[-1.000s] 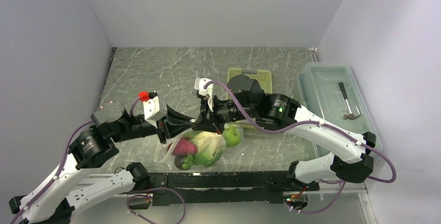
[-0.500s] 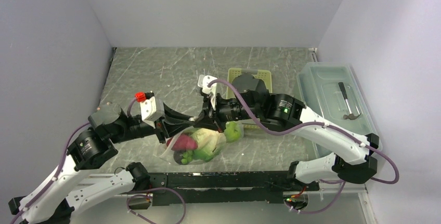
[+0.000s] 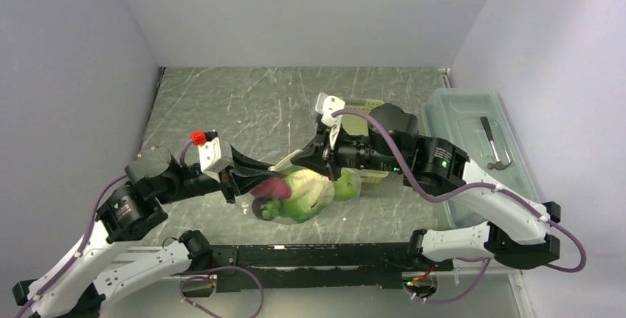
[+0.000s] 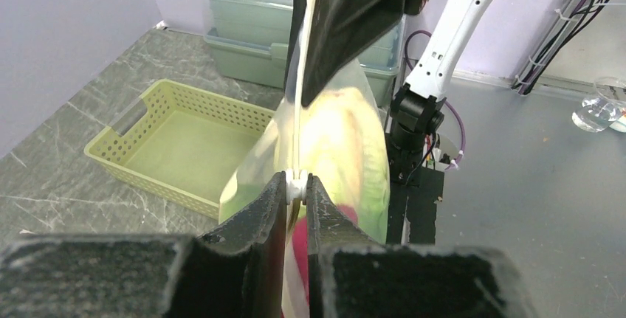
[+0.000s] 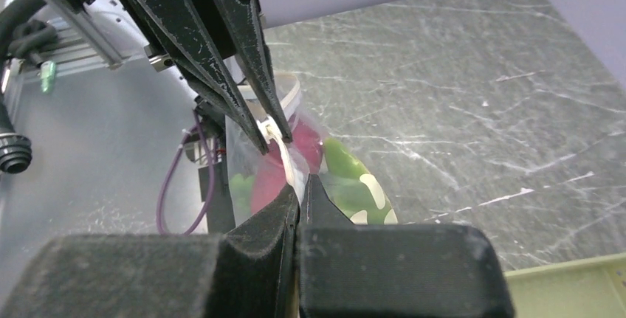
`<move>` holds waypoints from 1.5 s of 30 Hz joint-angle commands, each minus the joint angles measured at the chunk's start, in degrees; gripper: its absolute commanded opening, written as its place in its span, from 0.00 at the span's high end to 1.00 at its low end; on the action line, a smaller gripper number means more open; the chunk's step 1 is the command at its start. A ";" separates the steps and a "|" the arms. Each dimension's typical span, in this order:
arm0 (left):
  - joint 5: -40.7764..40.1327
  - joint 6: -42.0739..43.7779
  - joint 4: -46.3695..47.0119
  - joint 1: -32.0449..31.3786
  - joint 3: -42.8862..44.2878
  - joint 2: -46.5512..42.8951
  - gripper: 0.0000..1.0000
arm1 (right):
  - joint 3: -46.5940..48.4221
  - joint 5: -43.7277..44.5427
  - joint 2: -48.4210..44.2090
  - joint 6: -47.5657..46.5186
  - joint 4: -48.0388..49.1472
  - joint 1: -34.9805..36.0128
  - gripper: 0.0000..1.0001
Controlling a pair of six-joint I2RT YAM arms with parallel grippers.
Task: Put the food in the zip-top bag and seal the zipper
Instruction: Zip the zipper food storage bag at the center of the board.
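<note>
The clear dotted zip-top bag [image 3: 306,194] hangs between my two grippers with the food inside: a red piece [image 3: 266,186], green leafy lettuce [image 3: 299,206] and a green round fruit [image 3: 345,188]. My left gripper [image 3: 267,175] is shut on the white end of the zipper [image 4: 297,182] at the bag's left corner. My right gripper [image 3: 301,161] is shut on the zipper strip [image 5: 289,157] a short way along the mouth. In the right wrist view the right gripper [image 5: 299,187] sits just below the left fingers [image 5: 255,122], with the bag [image 5: 354,185] behind.
The yellow-green basket [image 3: 369,104] stands behind my right arm and shows empty in the left wrist view [image 4: 184,141]. A clear lidded box [image 3: 472,137] holding a small tool stands at the right. The arms' rail [image 3: 317,255] runs along the near edge.
My right arm has swung to the right, drawing its gripper along the bag's mouth away from the left gripper. The bag with the food has shifted right with it. The left gripper has held its place.
</note>
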 commanded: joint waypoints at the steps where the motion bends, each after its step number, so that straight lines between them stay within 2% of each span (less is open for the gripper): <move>1: 0.18 -1.05 -2.87 0.14 -0.78 -1.34 1.00 | 3.55 9.10 -5.32 -2.48 5.13 -0.52 1.00; 28: -5.40 -4.88 -8.98 0.09 -4.39 -8.08 1.00 | -5.29 37.95 -16.15 -1.90 16.84 -0.52 1.00; 34: -7.09 -5.03 -11.03 0.12 -4.48 -9.37 1.00 | -6.72 39.87 -17.61 -2.00 18.41 -0.55 1.00; 45: -8.69 -4.44 -12.32 0.14 -4.27 -9.45 1.00 | -7.77 36.87 -18.66 -2.35 18.24 -0.54 1.00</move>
